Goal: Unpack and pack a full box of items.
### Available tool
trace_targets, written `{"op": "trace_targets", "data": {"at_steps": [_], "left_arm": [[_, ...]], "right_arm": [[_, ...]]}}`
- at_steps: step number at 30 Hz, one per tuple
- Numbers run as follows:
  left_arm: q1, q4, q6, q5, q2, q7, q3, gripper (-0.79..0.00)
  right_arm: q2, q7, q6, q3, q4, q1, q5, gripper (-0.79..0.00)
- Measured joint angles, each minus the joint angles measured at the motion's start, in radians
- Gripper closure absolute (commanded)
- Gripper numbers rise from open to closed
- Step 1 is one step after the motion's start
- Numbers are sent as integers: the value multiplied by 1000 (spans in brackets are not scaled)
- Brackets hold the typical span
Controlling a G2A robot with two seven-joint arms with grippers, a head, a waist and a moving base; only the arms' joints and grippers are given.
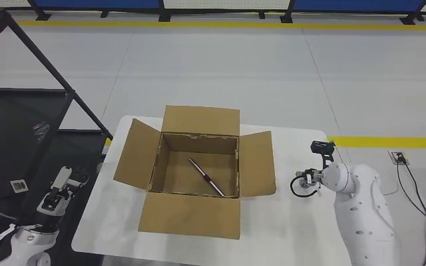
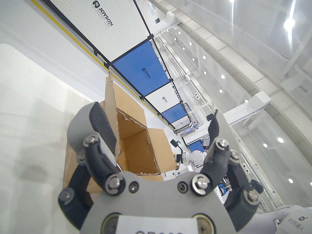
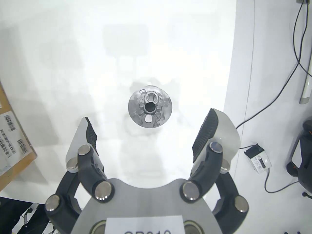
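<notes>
Right gripper (image 3: 149,120): released, fingers spread wide, nothing held; a grey flanged metal part (image 3: 150,109) stands on the white table (image 3: 170,25) directly ahead of the fingertips, centred between them, touching neither. The cardboard box (image 1: 200,120) sits to this gripper's side, apart from it, all four flaps folded out; a slim rod (image 1: 205,176) lies slantwise on the box floor. Left gripper (image 2: 156,113): released, fingers apart and holding nothing, off the table edge; the box lies ahead of its fingertips.
</notes>
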Motion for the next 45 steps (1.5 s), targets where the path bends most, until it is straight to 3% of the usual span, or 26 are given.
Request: {"op": "trace_targets", "data": {"at_steps": [8,11,12,13,14,15,20,24,30,36,41,45], "left_arm": [[0,0,0,0,0,0,0,-785],[0,0,0,0,0,0,0,-785],[0,0,0,0,0,0,0,-785],[0,0,0,0,0,0,0,-785],[0,0,0,0,0,0,0,-785],[0,0,0,0,0,0,0,-785],[0,0,0,0,0,0,0,-785],[0,0,0,0,0,0,0,-785],[0,0,0,0,0,0,0,-785],[0,0,0,0,0,0,0,-785],[0,0,0,0,0,0,0,-785],[0,0,0,0,0,0,0,-785]], "right_arm": [[5,-27,-19,-5,126,53,29,-785],[7,-27,-24,-6,155,65,39,-739],[8,-27,-27,-7,165,68,42,-643],[8,-26,-31,-8,176,73,47,-622],[9,-26,-34,-9,185,77,51,-551],[10,-26,-36,-10,193,81,53,-382],[13,-34,-49,-14,223,97,77,-231],[15,-49,-49,-15,219,101,93,0],[18,-118,-3,-2,49,59,123,0],[11,-213,54,-6,-372,-73,224,0],[2,-296,-7,-73,-605,-142,360,0],[-5,-276,-111,-182,-598,-105,483,0]]}}
